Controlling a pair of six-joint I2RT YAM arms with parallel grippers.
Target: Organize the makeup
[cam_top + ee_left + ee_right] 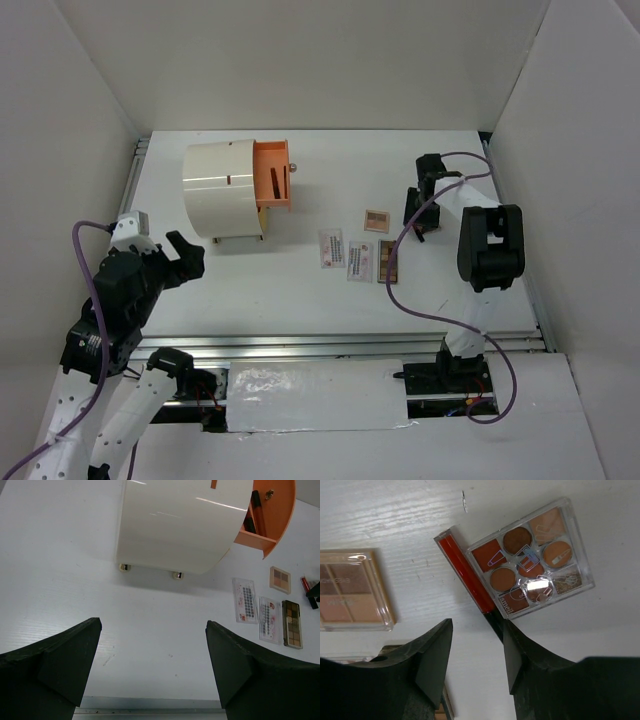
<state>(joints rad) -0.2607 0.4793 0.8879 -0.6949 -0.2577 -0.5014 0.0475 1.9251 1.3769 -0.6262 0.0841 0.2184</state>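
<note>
Right wrist view: the right tool [477,630] hangs low over the bench [420,510] with its two black fingers partly apart and bare white surface showing between them. It grips nothing that I can make out, though the dark cap end of a red stick [465,572] runs down to the inner edge of one finger. Just beyond the tool, touching the side of that glossy, slim tube, lies a clear palette [530,560], a shiny square of hard plastic with nine pans in rust, brown and tan. Off to the tool's other side, a little apart, sits a square compact [350,590] with a beige frame and four pale, matte pans. Seen from above, further from this tool toward the other arm, lie two flat white-pink packets [331,247] and a long, narrow brown palette [388,262] side by side. Well beyond them stands a smooth cream box [222,188] with a curved wall, its orange drawer [272,175] standing open with what looks like a dark stick [255,510] inside. The left tool [151,645] is spread wide and empty, near the box and well apart from the loose makeup. My judgement is that the job is at an early stage: perhaps one piece is stored, everything else lies loose, and the red stick looks like the piece in hand.
</note>
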